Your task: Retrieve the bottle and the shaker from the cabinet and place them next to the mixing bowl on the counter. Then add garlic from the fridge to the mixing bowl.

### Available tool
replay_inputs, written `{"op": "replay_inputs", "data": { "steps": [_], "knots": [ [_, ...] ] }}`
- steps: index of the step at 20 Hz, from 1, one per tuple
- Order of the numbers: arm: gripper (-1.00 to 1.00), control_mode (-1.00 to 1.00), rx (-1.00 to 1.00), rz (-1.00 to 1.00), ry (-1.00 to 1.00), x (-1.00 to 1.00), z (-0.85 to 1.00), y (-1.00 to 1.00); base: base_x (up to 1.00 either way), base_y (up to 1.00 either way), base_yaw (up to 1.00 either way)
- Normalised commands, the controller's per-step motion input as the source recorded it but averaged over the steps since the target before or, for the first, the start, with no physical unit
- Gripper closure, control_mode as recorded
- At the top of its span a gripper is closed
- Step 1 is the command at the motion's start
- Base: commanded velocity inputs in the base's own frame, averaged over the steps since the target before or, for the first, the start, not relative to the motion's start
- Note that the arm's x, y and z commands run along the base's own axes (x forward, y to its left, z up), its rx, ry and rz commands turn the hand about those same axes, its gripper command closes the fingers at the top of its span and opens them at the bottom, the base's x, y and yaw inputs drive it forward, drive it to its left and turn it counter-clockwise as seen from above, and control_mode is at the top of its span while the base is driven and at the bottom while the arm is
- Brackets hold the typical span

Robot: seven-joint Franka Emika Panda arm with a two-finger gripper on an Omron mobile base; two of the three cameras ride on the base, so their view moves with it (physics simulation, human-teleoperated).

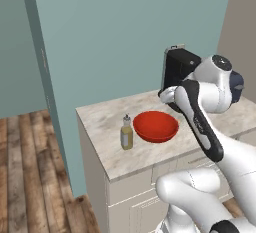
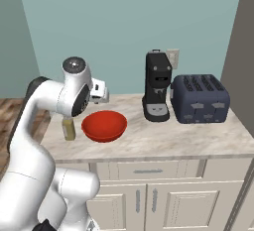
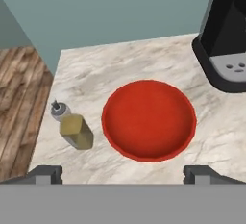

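Hand view gives you the clearest layout, so read it from the left. At the left edge you see wooden floor (image 3: pixel 21 98), then the marbled table (image 3: pixel 144 59) begins. The bottle (image 3: pixel 74 129) stands upright near that left edge of the table, yellowish liquid inside and a pale cap on top. Just to its right, apart from it and not touching, sits the red mixing bowl (image 3: pixel 149 119), and nothing lies inside it. Farther right, at the upper corner, you see the base of the black coffee machine (image 3: pixel 226 50).

Your jaws (image 3: pixel 122 174) are spread fully wide and grip nothing; the two dark fingertips (image 3: pixel 45 174) sit at the bottom of this view, one below the bottle and one below the bowl's right rim. The bowl lies between them and ahead, and the bottle is ahead near the left tip. The hand hangs above the table, clear of both things.

Left base view shows you the bottle (image 1: pixel 127 133) beside the bowl (image 1: pixel 155 126), with the arm bent over the table behind them.

Right base view shows the bottle (image 2: pixel 69 128) partly behind the arm, then the bowl (image 2: pixel 104 126), the coffee machine (image 2: pixel 157 86) and a dark toaster (image 2: pixel 200 98) at the right.
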Motion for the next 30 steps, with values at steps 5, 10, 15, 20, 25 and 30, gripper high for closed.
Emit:
{"op": "replay_inputs", "data": {
  "steps": [5,10,15,20,25,30],
  "knots": [
    [-1.00,-1.00,0.05,0.00,-0.07,-0.61,0.21,-0.06,0.00,0.00,0.00],
    [-1.00,-1.00,0.00,0.00,-0.15,-0.63,0.26,0.00,0.00,0.00,0.00],
    [-1.00,-1.00,0.00,0.00,-0.16,-0.43,0.19,0.00,0.00,0.00,0.00],
    [-1.00,-1.00,0.00,0.00,0.00,0.00,0.00,0.00,0.00,0.00,0.00],
    [-1.00,-1.00,0.00,0.00,0.00,0.00,0.00,0.00,0.00,0.00,0.00],
    [-1.00,1.00,0.00,0.00,0.00,0.00,0.00,0.00,-0.60,-0.16,-0.15]
  ]
}}
